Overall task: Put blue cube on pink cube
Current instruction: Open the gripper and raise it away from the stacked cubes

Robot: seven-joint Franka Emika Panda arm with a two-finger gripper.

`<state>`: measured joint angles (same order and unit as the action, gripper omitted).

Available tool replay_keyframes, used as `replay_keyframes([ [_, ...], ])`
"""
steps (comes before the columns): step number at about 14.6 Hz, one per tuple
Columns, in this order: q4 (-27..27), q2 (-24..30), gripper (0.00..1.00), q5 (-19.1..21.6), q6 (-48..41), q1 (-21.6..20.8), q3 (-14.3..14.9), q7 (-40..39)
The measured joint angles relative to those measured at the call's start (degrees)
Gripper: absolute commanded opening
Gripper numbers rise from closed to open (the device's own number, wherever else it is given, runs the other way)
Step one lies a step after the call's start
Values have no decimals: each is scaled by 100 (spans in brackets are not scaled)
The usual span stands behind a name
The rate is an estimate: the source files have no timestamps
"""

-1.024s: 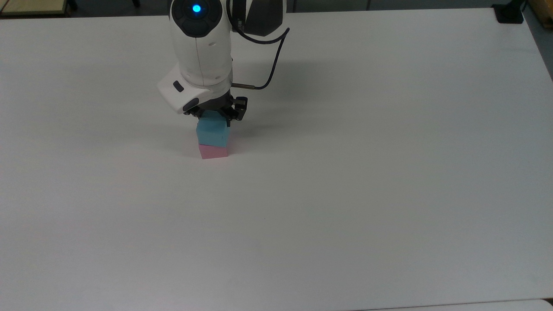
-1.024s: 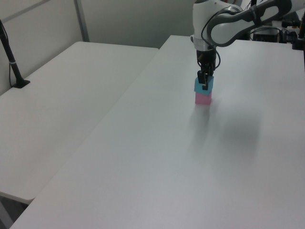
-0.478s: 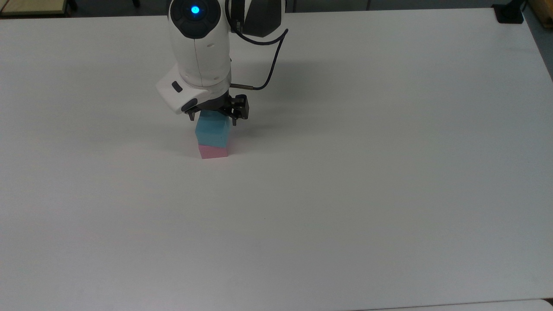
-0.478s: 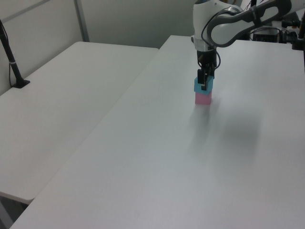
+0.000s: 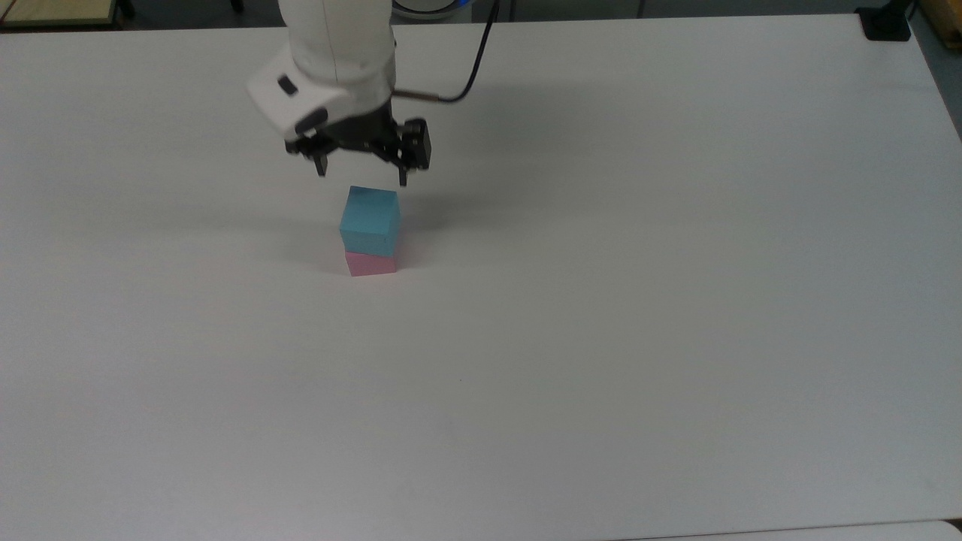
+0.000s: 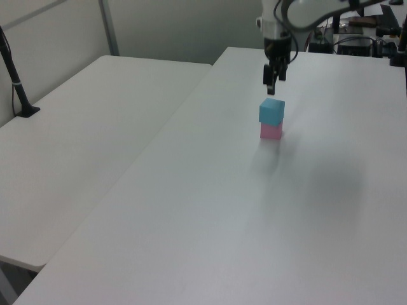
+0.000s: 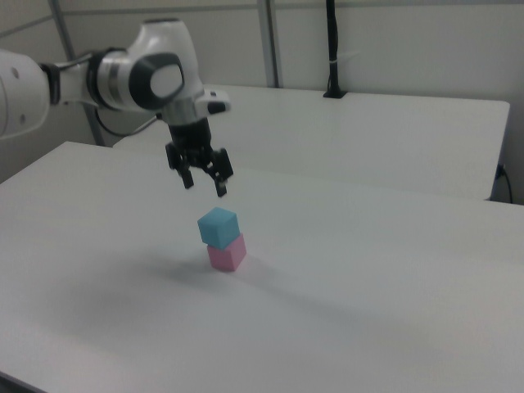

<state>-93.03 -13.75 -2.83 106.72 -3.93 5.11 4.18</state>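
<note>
Above the stack, the hand (image 5: 361,177) has risen clear — fingers spread, empty — blue cube (image 5: 368,220) left on pink cube (image 5: 370,264)

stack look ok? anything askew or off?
Slightly. The matte light blue cube sits on the pastel pink cube but is twisted relative to it, so edges don't line up. It rests flat, not tipping. The open gripper hangs clear above. Nothing else odd on the white table.
</note>
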Motion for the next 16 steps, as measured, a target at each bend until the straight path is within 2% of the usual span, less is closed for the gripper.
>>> replay_keyframes([
  [3,654,251,100,2,-752,0,-7,105],
  [5,817,312,100,2,-955,0,-37,141],
  [8,869,360,100,2,-1175,0,-136,183],
  [10,874,519,100,2,-1528,-1,-350,205],
  [12,858,686,100,52,-1667,-11,-443,215],
  [16,820,824,100,139,-1700,10,-426,210],
])
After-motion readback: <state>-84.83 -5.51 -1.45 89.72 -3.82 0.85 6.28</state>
